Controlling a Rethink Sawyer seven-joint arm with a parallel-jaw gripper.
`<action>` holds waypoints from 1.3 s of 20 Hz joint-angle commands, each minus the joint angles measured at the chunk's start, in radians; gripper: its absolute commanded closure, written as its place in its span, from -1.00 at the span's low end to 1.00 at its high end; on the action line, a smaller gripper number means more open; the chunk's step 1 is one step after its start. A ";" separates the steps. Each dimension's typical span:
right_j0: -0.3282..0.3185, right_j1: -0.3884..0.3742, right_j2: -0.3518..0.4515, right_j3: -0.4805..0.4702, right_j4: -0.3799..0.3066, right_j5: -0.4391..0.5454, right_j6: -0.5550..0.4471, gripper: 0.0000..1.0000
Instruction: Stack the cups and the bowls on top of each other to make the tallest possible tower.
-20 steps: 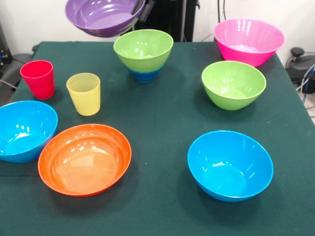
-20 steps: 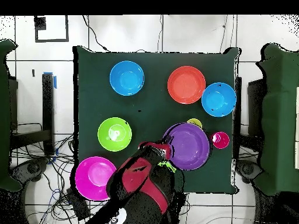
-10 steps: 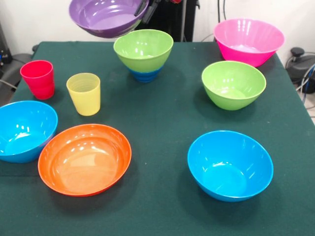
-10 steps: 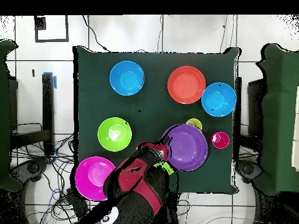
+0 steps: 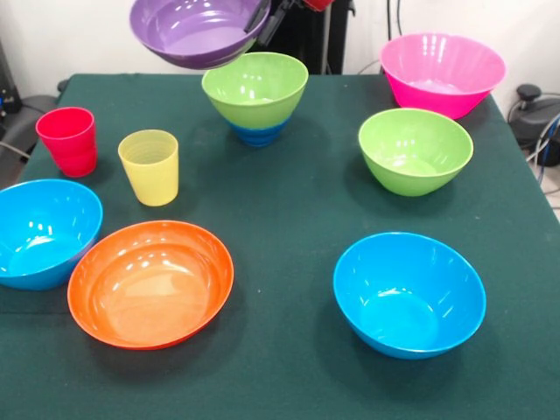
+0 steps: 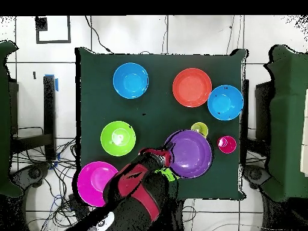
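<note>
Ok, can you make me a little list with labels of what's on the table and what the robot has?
held by the tool: purple bowl, up in the air, gripped at its rim
pile so far: lime green bowl sitting in the small dark blue bowl
cups: red cup and yellow cup, both upright, side by side, not touching
loose bowls: pink bowl, second lime green bowl, two light blue bowls, orange bowl
table: dark green cloth

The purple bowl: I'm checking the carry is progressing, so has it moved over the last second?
Yes. In the front view the purple bowl, held in the gripper, has drifted right, toward the lime green bowl stacked on the small dark blue bowl.
</note>
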 commanded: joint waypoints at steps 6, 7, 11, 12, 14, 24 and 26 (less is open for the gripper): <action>0.061 0.070 0.040 0.031 0.116 -0.033 0.179 1.00; 0.065 0.069 0.041 0.026 0.123 -0.021 0.176 1.00; 0.085 0.073 0.037 0.008 0.154 0.021 0.166 1.00; 0.088 0.075 0.037 0.006 0.160 0.026 0.162 1.00; 0.091 0.084 0.038 0.006 0.168 0.019 0.161 1.00; 0.108 0.131 0.022 0.043 0.200 -0.055 0.168 1.00; 0.104 0.134 0.025 0.049 0.197 -0.068 0.165 1.00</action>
